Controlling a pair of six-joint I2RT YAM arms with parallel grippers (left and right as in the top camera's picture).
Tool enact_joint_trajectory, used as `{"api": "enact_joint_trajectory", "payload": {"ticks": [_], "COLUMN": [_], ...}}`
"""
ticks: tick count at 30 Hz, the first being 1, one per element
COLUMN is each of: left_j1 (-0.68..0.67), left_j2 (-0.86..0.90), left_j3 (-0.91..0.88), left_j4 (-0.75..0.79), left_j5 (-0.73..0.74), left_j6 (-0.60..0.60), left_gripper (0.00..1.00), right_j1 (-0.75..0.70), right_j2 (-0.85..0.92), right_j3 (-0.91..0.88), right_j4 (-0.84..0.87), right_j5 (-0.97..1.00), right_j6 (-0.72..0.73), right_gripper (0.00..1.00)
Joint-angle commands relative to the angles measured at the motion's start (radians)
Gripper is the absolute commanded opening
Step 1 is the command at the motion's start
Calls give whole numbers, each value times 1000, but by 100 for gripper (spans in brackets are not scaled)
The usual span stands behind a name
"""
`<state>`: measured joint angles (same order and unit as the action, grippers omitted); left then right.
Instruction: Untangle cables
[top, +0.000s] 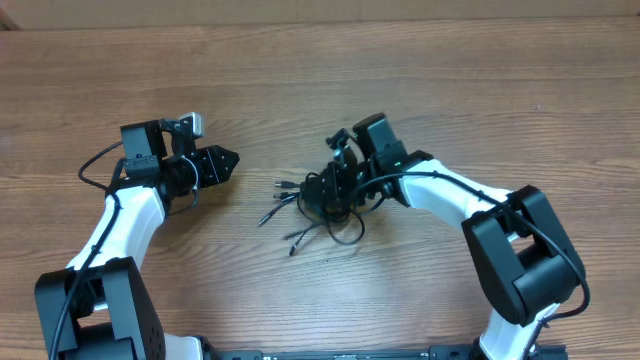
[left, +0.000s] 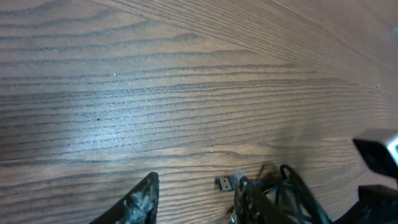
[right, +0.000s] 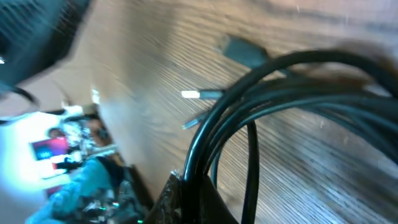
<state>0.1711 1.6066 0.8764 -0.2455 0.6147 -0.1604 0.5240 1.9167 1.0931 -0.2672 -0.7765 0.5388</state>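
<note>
The cables (top: 322, 203) lie in a black tangle at the table's middle, with plug ends fanning out to the left. My right gripper (top: 340, 185) reaches into the tangle from the right. In the right wrist view my right gripper (right: 200, 198) is shut on a bunch of black cables (right: 273, 78) that loop up from its fingers, and a silver-tipped plug (right: 198, 94) lies beyond. My left gripper (top: 228, 163) hovers left of the tangle, apart from it. In the left wrist view my left gripper (left: 196, 202) is open over bare wood, with a blue USB plug (left: 225, 183) by its right fingertip (left: 249, 198).
Wooden table (top: 320, 80) all around. The right arm's white links (top: 450, 195) curve in from the lower right, the left arm's (top: 125, 215) from the lower left. Part of the right arm (left: 379, 155) shows at the right edge of the left wrist view.
</note>
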Motion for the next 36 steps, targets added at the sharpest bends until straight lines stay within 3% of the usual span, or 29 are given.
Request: {"api": "enact_joint_trajectory", "payload": {"ticks": [1,6,9,16,29,36], "left_j1": [5,5,5,5,5,5], "left_j2": [8,8,8,8,8,8], "left_j3": [18,18,18,18,18,18], "left_j4": [4,3,3,3,3,3], "left_j5": [21,21,21,21,22,33], "left_j6": [11,11,11,11,11,11], "left_gripper": [42,44,45,45,45,46], "right_j1": [31,48,52,117,317,356], "right_j2": [-24,-24,-24,-24,-24,-24], "right_j3": [12,12,12,12,12,12], "right_j4": [-43,-80,-84,-92,-91,-90], "right_j5": [135,212,237,309,755,836], "right_j6": [-51,-51,-50,-50,-38,-38], "right_gripper": [10,37,44,45,44,30]}}
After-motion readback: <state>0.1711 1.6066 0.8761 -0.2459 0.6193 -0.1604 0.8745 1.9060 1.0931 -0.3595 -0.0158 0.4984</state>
